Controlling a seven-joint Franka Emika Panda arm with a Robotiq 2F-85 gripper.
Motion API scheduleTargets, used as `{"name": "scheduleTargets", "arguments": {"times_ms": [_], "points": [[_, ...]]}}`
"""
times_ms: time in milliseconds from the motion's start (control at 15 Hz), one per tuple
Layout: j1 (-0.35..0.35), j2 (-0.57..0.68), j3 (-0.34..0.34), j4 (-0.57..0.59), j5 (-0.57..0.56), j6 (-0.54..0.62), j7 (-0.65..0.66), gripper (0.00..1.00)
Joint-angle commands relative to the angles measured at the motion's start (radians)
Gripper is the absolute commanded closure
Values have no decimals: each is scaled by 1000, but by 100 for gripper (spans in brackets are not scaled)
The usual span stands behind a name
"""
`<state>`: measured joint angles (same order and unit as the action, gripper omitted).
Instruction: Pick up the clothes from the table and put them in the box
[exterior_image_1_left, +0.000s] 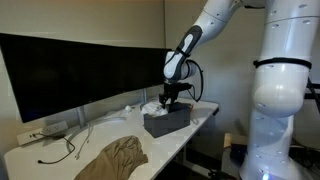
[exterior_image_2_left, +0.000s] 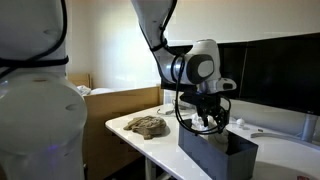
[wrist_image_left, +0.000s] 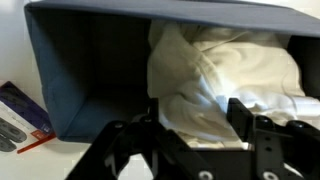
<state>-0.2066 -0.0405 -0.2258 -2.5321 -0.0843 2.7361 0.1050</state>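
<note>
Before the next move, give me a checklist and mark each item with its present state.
1. White cloth lies inside the box: ok.
2. End effector open, jaws spread wide above the cloth: ok.
3. Fingers fully free of the white cloth: cannot tell, as the fabric fills the gap in the wrist view.
4. Box upright on the table: ok.
5. All clothes boxed: not ok; the brown cloth lies on the table, not yet picked up.
6. Cable beside the brown cloth is out of the grasp area: cannot tell.
</note>
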Motion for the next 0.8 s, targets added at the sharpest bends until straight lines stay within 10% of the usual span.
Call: {"name": "scheduleTargets", "arguments": {"times_ms": [0,733], "points": [[-22,-12,-5,-9,-33,-16,15,1],[37,-211,118,-48,-49,-33,86,0]]}}
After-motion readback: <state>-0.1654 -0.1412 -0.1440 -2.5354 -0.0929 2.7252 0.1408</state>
